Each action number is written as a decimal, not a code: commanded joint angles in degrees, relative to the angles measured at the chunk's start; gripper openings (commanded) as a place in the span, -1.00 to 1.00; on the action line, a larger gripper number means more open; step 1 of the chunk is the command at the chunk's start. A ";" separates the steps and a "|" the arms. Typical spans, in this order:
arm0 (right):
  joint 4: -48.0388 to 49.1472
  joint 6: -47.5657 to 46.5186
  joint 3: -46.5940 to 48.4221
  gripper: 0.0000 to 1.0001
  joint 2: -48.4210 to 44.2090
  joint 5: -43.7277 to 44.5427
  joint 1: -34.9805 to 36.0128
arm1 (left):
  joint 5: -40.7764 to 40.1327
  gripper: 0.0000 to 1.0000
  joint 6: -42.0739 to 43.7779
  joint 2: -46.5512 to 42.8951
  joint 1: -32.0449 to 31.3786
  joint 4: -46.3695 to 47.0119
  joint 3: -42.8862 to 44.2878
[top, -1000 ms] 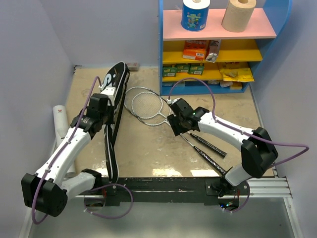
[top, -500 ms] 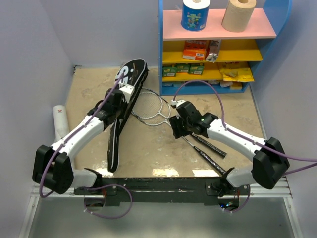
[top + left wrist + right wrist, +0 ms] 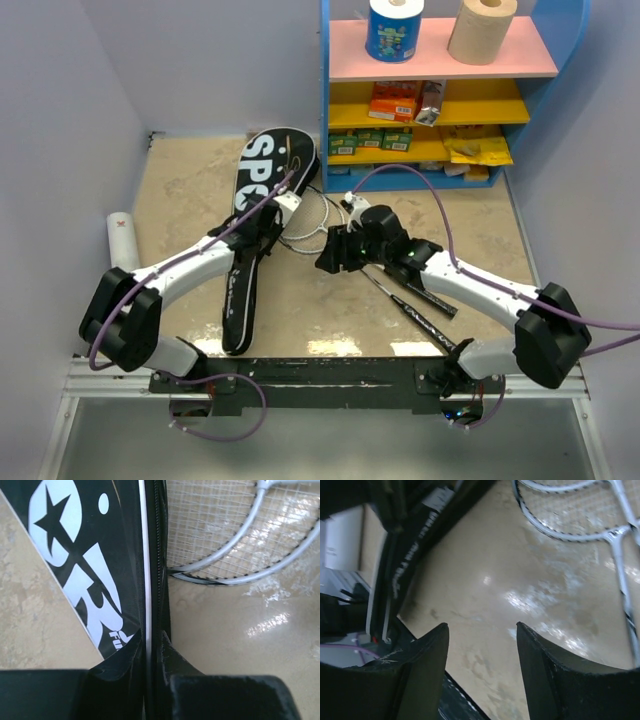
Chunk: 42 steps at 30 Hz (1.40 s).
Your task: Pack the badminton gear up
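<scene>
Bases of the two arms sat on a black rail (image 3: 330, 385) at the near edge of the sandy table (image 3: 320, 310). Just behind the rail began the narrow end of the black racket cover (image 3: 236, 300), which had its right edge held up off the table by the left gripper and ran away from me, a little to the right, up to its wide head with the big white letters. On the left, near the wall, a long white tube (image 3: 122, 245) lay apart from the cover. On the right, the black handles of the rackets (image 3: 425, 298) lay close together on the table under the right arm, and their white-strung heads overlapped each other further back, just beside the right edge of the cover. The right gripper (image 3: 328, 256) hung over the bare table between the cover and the racket shafts, and its fingers (image 3: 432, 650) were spread apart with nothing between them. The left gripper (image 3: 288, 204) was at the right edge of the cover, where the head widens. Its fingers (image 3: 175, 660) were pinched together on the zipper edge, so it was grasping the cover. At the far end stood a blue shelf (image 3: 324, 90) with orange and yellow packets (image 3: 395, 100) and, on the pink top board, two paper rolls (image 3: 482, 30).
</scene>
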 commanded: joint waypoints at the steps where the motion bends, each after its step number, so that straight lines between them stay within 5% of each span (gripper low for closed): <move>1: 12.75 8.99 1.50 0.18 3.68 -1.03 1.92 | 0.42 -0.53 -2.16 0.60 -1.76 -0.10 1.82; 12: 20.05 15.95 7.04 0.13 17.39 4.16 7.28 | -0.54 -0.10 -7.18 -3.97 -1.93 -4.23 0.59; 25: 17.77 15.43 6.96 0.14 16.96 6.97 8.26 | -4.16 -0.19 -9.90 0.07 -1.93 -7.92 1.11; 42: 15.47 13.13 0.98 0.16 12.83 8.74 8.26 | 6.31 -0.17 -14.74 -13.20 -2.02 -13.02 -4.60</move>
